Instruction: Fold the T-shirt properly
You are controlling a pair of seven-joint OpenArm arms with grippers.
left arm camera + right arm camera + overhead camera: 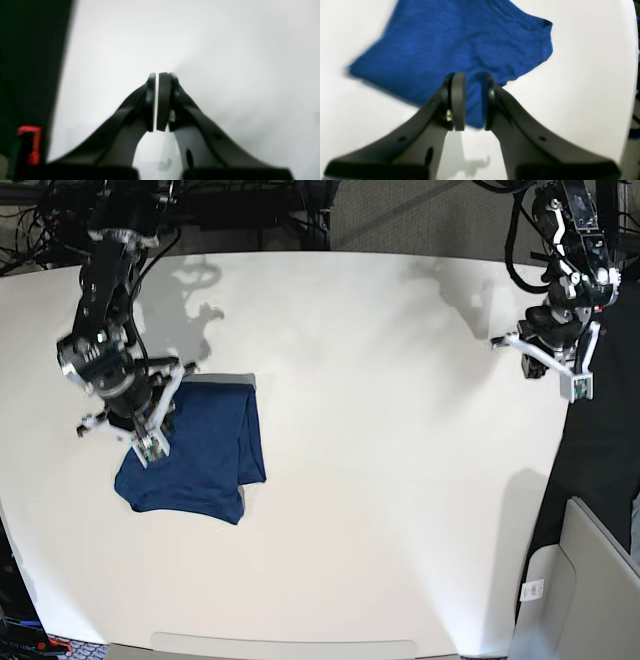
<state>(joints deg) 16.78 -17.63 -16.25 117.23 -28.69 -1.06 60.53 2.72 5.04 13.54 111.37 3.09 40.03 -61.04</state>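
White table (400, 430) w/ T-shirt (205, 455) already bundled below right gripper (470, 100), jaws narrowly parted, empty; left gripper (157, 100) nearly closed; tidying left.

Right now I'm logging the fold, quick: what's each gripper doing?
Left gripper: shut, holding nothing, over the bare table.
Right gripper: partly open above the T-shirt; holding nothing.

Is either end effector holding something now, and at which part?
Nothing is held. The left end effector is nearly shut over bare table. The right end effector hangs open above the T-shirt.
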